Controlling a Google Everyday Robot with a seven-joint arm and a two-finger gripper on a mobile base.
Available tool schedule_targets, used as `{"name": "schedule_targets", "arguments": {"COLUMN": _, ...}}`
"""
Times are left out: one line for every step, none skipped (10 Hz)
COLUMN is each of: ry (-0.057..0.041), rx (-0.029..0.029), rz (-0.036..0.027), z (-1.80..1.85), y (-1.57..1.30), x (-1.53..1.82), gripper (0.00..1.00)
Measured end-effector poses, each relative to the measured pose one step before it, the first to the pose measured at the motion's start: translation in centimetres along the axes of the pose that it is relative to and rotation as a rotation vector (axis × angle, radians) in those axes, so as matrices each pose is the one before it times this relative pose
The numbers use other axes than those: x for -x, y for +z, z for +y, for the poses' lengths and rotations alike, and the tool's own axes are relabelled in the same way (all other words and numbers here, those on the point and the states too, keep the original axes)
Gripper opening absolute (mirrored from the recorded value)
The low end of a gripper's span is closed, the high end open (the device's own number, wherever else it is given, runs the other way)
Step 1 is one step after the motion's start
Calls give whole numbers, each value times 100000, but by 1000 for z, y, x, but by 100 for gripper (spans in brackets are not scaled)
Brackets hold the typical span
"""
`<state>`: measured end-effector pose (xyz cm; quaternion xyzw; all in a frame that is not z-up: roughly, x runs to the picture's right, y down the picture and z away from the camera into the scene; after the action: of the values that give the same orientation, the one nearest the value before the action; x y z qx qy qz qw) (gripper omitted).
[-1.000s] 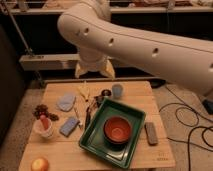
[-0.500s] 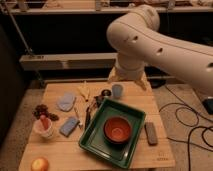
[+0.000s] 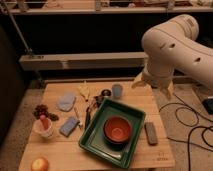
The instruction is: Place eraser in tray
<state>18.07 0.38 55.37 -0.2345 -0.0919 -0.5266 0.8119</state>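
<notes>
Camera view: dark grey-brown oblong eraser lies just right of large dark-green plastic tray; gripper hangs farther back, open.

— Where is the gripper?
— Over the far right corner of the table, at the back edge.
— And the eraser?
— In front of the gripper, flat on the table, just right of the tray and apart from it.
— What sits in the tray?
— A bowl. The tray lies in front of the gripper and to its left.
— Anything else?
— A cup just left of the gripper, behind the tray. A pad, a block and an apple lie well off to its left, with the apple nearest the front.
</notes>
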Motion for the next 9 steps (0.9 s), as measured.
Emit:
{"name": "schedule_targets", "arguments": {"ry": 696, "rx": 256, "rz": 56, "z": 325, "y": 20, "x": -79, "gripper": 80}}
{"name": "schedule_targets", "arguments": {"ry": -73, "rx": 41, "rz": 63, "z": -19, "y": -12, "x": -9, "gripper": 80}}
{"name": "schedule_targets", "arguments": {"ry": -346, "rx": -74, "rz": 9, "z": -182, "y": 1, "x": 22, "gripper": 80}}
{"name": "schedule_targets", "arguments": {"ry": 244, "rx": -28, "rz": -65, "z": 74, "y": 60, "x": -88, "gripper": 80}}
{"name": "schedule_targets", "arguments": {"ry": 1000, "rx": 422, "rz": -1244, "z": 277, "y": 396, "x": -321, "gripper": 80}}
{"name": "schedule_targets", "arguments": {"ry": 1004, "rx": 16, "rz": -2418, "z": 122, "y": 1004, "x": -529, "gripper": 80}}
{"name": "schedule_targets", "arguments": {"ry": 1544, "rx": -242, "rz": -3507, "z": 375, "y": 1545, "x": -168, "gripper": 80}}
{"name": "schedule_targets", "arguments": {"ry": 1875, "rx": 636, "rz": -3081, "z": 792, "y": 1877, "x": -115, "gripper": 80}}
{"name": "schedule_targets", "arguments": {"ry": 2655, "rx": -36, "rz": -3490, "z": 453, "y": 2204, "x": 115, "gripper": 80}}
